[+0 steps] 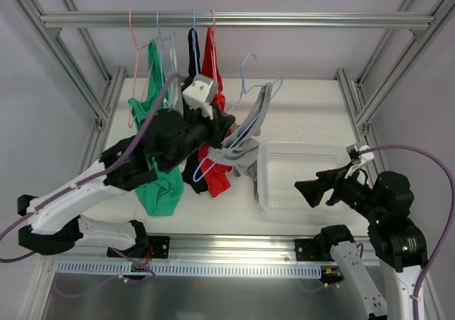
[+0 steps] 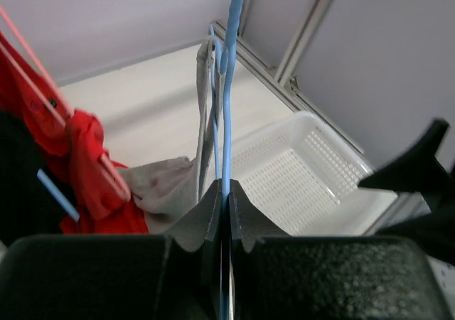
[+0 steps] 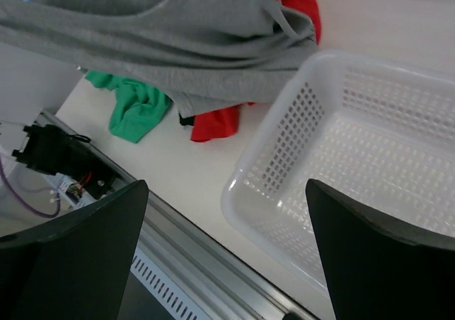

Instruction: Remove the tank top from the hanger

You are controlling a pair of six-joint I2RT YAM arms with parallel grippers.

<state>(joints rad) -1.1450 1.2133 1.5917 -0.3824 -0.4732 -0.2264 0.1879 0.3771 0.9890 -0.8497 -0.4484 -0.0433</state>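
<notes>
White tabletop [image 1: 313,110] spreads under an aluminium frame. Just left of the basket [image 1: 284,144], the grey tank top [image 1: 245,148] hangs on a blue hanger [image 2: 229,121], a strap running along the wire and the body sagging by the basket's corner. The left gripper [image 2: 225,192] is clamped tight on that wire, holding the hanger tilted and clear of the rail [image 1: 298,19]. The right gripper [image 1: 302,190] hovers over the basket's near edge, jaws wide apart and empty. To my eye the hanger is in hand, but the top is not yet pulled off.
</notes>
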